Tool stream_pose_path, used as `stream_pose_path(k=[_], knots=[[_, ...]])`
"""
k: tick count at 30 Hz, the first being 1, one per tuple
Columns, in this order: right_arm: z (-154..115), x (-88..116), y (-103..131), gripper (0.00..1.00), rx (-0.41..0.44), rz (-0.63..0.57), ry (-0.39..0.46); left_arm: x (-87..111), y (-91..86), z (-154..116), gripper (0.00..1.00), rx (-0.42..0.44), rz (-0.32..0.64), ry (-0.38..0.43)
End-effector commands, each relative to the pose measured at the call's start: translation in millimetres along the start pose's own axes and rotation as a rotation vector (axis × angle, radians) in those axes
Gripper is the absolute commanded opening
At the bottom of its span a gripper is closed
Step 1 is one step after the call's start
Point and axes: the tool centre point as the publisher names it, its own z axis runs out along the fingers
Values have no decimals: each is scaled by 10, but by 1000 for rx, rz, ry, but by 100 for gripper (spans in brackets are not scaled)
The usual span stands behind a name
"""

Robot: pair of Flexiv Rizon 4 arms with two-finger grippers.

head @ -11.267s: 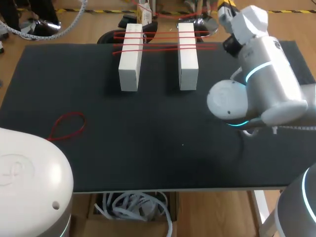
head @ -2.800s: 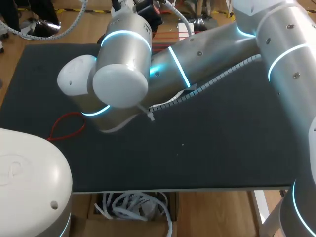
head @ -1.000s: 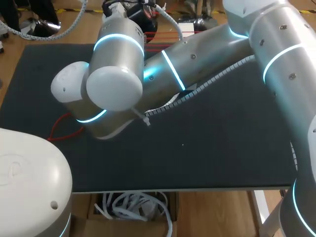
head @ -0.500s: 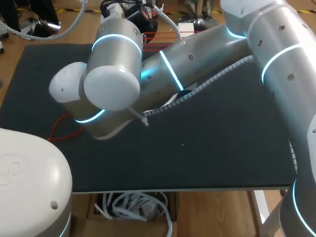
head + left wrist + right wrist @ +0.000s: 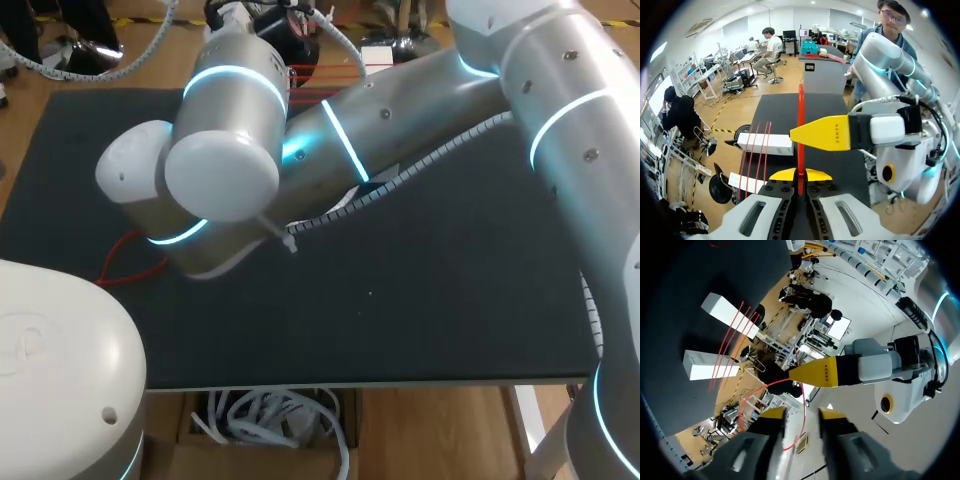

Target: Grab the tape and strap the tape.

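In the left wrist view my left gripper [image 5: 800,176] is shut on a red band [image 5: 800,130] that runs taut straight ahead from its tips. A yellow finger [image 5: 825,133] of my right arm crosses just ahead of it. In the right wrist view my right gripper [image 5: 802,417] stands open, and a red band loop [image 5: 742,410] curls around and below its fingers. My left arm's yellow finger [image 5: 817,372] lies just ahead. Two white blocks [image 5: 725,310] carry several red bands [image 5: 730,340]. In the head view both grippers are out of sight beyond the top edge.
A spare red loop [image 5: 130,268] lies on the black table [image 5: 420,300] at the left, partly under my right arm's wrist. The white blocks [image 5: 765,144] stand near the far edge. My right arm stretches across the table's back half.
My right arm's wrist has drifted slightly to the left over the table. The spare red loop has not moved.
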Motion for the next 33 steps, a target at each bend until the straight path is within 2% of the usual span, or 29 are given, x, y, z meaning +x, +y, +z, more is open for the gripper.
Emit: stream_pose_path(k=[1,2,4,5,8,13,15,19,20,23,24,33], knots=[[-61,-47,-62,39,-16,4,17,1,-2,-9,0,-4,-1,1],[-77,-58,-72,35,-19,8,16,1,-2,-9,0,-4,-1,1],[-121,-74,-97,33,-25,12,18,1,-2,-9,0,-4,-1,1],[-144,-80,-111,23,-28,15,18,1,-2,-9,0,-4,-1,1],[-211,-91,-175,25,-35,18,17,1,-2,-9,0,-4,-1,1],[-313,-106,-364,36,-37,24,12,1,-2,-9,0,-4,-1,1],[-351,-116,-470,45,-30,31,10,1,-2,-9,0,-4,-1,1],[-360,-115,-716,47,-4,42,6,1,-2,-9,0,-4,-1,1],[-353,-113,-779,56,4,44,6,1,-2,-9,0,-4,-1,1],[-324,-105,-985,94,17,52,4,1,-2,-9,0,-4,-1,1],[-306,-98,-1053,99,18,53,5,1,-2,-9,0,-4,-1,1],[-139,-23,-1602,100,69,59,1,1,-2,-9,0,-4,-1,1]])
